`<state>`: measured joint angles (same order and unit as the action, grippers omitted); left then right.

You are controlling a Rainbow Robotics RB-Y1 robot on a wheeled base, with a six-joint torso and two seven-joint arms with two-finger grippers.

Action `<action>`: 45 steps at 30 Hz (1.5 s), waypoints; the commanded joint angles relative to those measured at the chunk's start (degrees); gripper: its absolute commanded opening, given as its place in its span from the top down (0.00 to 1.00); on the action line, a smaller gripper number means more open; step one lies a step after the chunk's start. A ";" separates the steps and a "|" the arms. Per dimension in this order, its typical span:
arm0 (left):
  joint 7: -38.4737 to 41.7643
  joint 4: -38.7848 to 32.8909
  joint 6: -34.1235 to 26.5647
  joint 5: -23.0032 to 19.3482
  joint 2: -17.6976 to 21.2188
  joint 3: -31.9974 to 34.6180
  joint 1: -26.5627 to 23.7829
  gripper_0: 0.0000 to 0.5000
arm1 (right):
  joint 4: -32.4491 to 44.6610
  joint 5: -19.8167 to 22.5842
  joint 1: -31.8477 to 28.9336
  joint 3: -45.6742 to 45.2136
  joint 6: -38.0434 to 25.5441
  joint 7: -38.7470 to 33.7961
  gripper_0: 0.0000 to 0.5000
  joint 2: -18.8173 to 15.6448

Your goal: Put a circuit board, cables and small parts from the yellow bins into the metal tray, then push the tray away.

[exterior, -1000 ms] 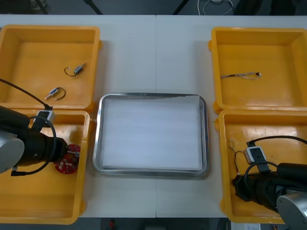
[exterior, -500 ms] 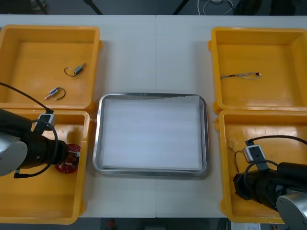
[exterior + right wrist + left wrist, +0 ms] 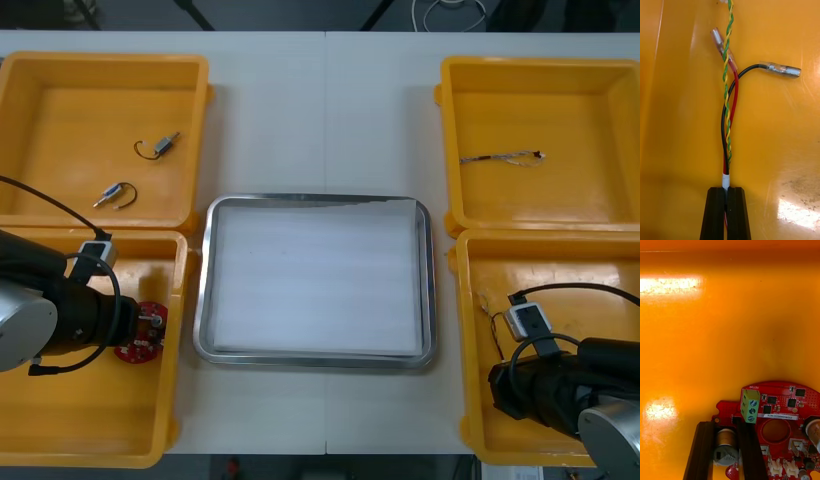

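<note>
A round red circuit board (image 3: 133,349) (image 3: 784,416) lies in the near left yellow bin (image 3: 90,420). My left gripper (image 3: 141,323) (image 3: 725,426) is closing on the board, its fingers around a metal cylinder that stands on the board's edge. In the near right yellow bin (image 3: 560,270), my right gripper (image 3: 497,378) (image 3: 725,189) is shut on the end of a cable bundle (image 3: 491,325) (image 3: 728,112) of red, black and twisted green-yellow wires, which lies flat on the bin floor. The metal tray (image 3: 203,290), white inside, sits between the bins.
The far left bin (image 3: 100,70) holds two small metal parts with black wire loops (image 3: 157,147) (image 3: 113,195). In the far right bin (image 3: 540,75) lies one thin cable (image 3: 500,157). Bare table stretches beyond the tray's far rim.
Both grippers were open before; the left is now closing on the circuit board, the right is shut on the cable bundle. The left arm drew back slightly towards the near edge.
</note>
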<state>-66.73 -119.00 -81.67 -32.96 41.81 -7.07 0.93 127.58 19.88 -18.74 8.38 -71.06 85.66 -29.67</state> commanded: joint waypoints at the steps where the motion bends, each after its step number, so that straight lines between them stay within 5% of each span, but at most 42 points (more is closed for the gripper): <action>1: 6.17 -0.36 0.72 0.79 -0.68 -0.67 1.45 1.00 | 2.93 0.07 0.90 -0.82 -6.02 1.97 1.00 -1.97; 13: 6.00 -1.15 0.11 -3.07 3.19 3.02 0.66 1.00 | 16.91 1.39 3.36 -7.06 -23.51 1.35 1.00 -3.20; 19: 5.12 -1.76 -6.40 -6.59 4.07 7.86 -1.63 1.00 | 22.42 3.24 4.94 -11.28 -31.94 0.91 1.00 -5.22; 24: 4.94 -4.40 -14.57 -8.96 4.07 13.13 -4.79 1.00 | 22.42 10.27 6.52 -17.70 -38.94 0.30 1.00 -7.51; 32: 5.73 -8.88 -27.14 -12.74 4.15 16.82 -11.21 1.00 | 22.42 22.92 9.95 -25.52 -38.94 -0.05 1.00 -12.87; 45: 11.97 -11.43 -28.33 -19.51 5.30 13.57 -17.71 1.00 | 22.42 33.73 17.25 -25.43 -38.94 -0.05 1.00 -19.55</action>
<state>-65.21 -127.81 -109.47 -51.52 44.32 8.25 -13.49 148.20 51.74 -4.46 -16.20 -109.75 85.74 -46.16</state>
